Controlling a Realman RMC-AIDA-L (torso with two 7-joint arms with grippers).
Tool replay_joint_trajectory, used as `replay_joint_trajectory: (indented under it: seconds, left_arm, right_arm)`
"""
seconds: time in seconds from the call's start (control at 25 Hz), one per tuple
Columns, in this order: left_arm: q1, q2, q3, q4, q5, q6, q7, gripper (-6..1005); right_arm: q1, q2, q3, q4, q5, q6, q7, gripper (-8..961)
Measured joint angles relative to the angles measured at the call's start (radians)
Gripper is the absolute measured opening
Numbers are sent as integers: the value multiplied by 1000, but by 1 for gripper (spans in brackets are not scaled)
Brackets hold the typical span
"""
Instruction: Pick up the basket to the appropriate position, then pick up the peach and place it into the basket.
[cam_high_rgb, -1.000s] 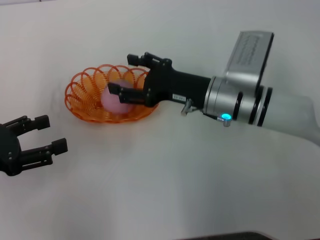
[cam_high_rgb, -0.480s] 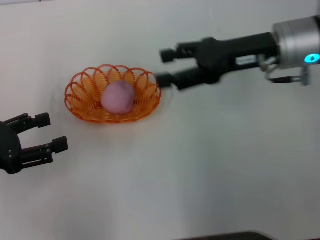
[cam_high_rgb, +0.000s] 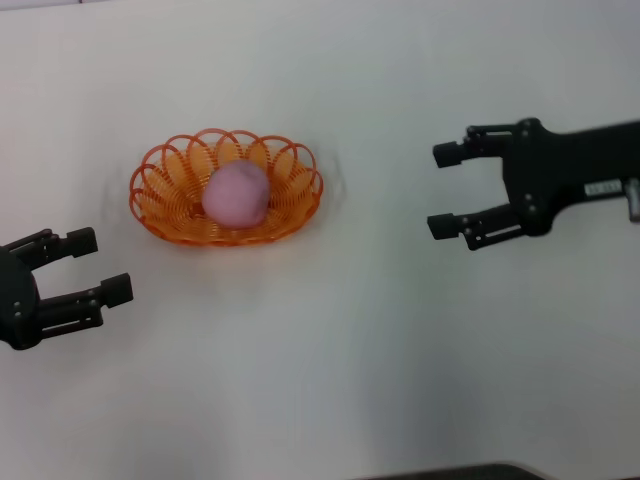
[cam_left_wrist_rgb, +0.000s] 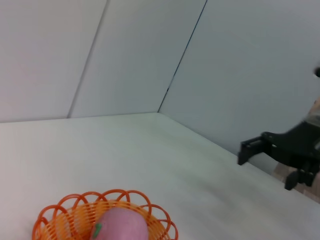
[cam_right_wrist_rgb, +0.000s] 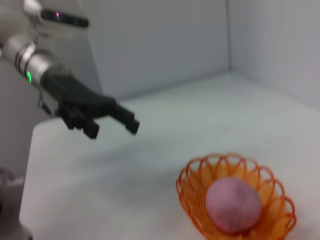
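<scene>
The orange open-weave basket (cam_high_rgb: 160, 205) sits on the white table, left of centre. The pink peach (cam_high_rgb: 237, 193) lies inside it. My right gripper (cam_high_rgb: 441, 190) is open and empty, well to the right of the basket. My left gripper (cam_high_rgb: 100, 265) is open and empty near the table's left edge, in front of the basket. The left wrist view shows the basket (cam_left_wrist_rgb: 55, 220), the peach (cam_left_wrist_rgb: 122, 225) and the right gripper (cam_left_wrist_rgb: 265, 167) farther off. The right wrist view shows the basket (cam_right_wrist_rgb: 192, 192), the peach (cam_right_wrist_rgb: 233, 205) and the left gripper (cam_right_wrist_rgb: 112, 125).
The white table (cam_high_rgb: 350, 350) is bounded by pale walls at the back and side (cam_left_wrist_rgb: 150, 50). A dark strip shows at the table's front edge (cam_high_rgb: 450, 472).
My right gripper has let go of the peach in the basket and drawn back to the right, away from the basket. The left arm has not moved.
</scene>
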Motion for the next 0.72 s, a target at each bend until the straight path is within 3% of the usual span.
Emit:
replay_joint_trajectory:
  seconds: [0.08,0.32,0.72]
  left_arm:
    - [1,-1,-1,-2,-1,-3,1,874]
    - [1,-1,-3,-16,-4,-15,9,875]
    - [-3,-1,-3,-20,-6,-18,10,875]
  right_arm:
    - [-37,9,28,48,41,-1,-95,914]
    - [-77,5,68,268,104,63,-335,883]
    - [-63,9,63,341,101,122,-366,860]
